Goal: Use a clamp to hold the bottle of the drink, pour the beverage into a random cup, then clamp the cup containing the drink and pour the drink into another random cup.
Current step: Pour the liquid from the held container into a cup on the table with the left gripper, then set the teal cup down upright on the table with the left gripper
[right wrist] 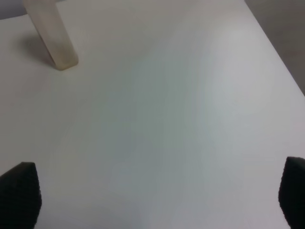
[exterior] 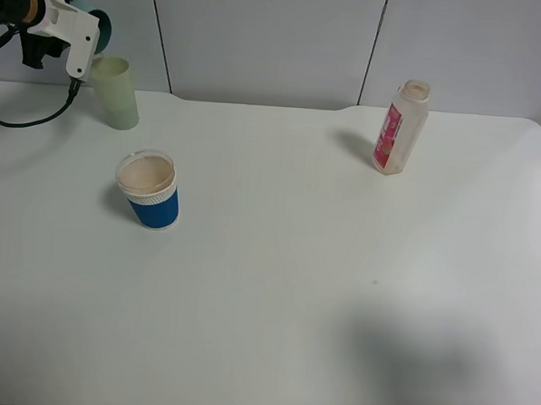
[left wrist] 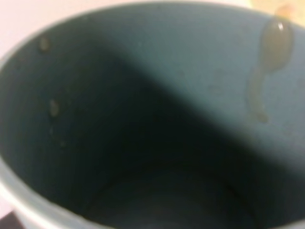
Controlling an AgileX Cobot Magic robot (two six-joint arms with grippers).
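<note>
Teal cup (left wrist: 143, 95), light, smooth and likely slippery plastic best gripped mid-wall, sits clamped in the left pincer (exterior: 79, 47) above the pale green cup (exterior: 117, 92) at the table's (exterior: 293, 285) far left, while the right pincer (right wrist: 157, 195) stands apart.

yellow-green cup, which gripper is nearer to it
Left. The left gripper is at the table's far left, right beside the yellow-green cup, holding the teal cup. The right gripper hangs over bare table near the bottle.
</note>
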